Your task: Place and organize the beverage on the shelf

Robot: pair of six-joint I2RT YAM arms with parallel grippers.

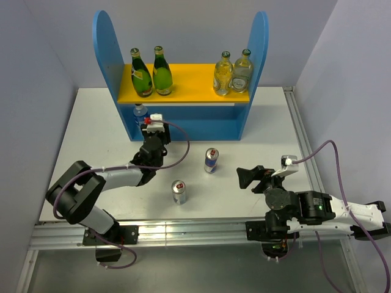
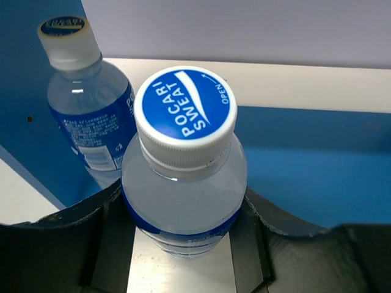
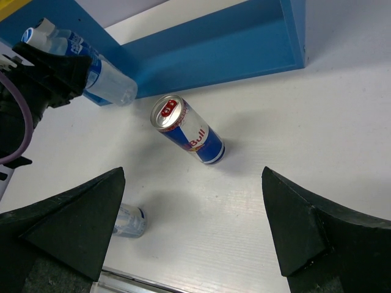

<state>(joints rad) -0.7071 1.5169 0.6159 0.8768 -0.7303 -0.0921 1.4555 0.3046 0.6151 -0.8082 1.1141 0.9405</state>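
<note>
The left gripper [image 2: 183, 210] clasps a water bottle [image 2: 185, 116] below its shoulder, at the lower level of the shelf [image 2: 317, 165]; smooth, light plastic, probably squashy, best held mid-body. The right gripper [image 3: 192, 226] gapes, empty

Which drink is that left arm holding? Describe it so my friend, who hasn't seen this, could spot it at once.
Find the blue shelf at the table's far side and look at the left end of its lower level. Two clear, white-capped water bottles are there; the held bottle is the nearer one, gripped between the left arm's jaws, while its twin stands free beyond it.
</note>
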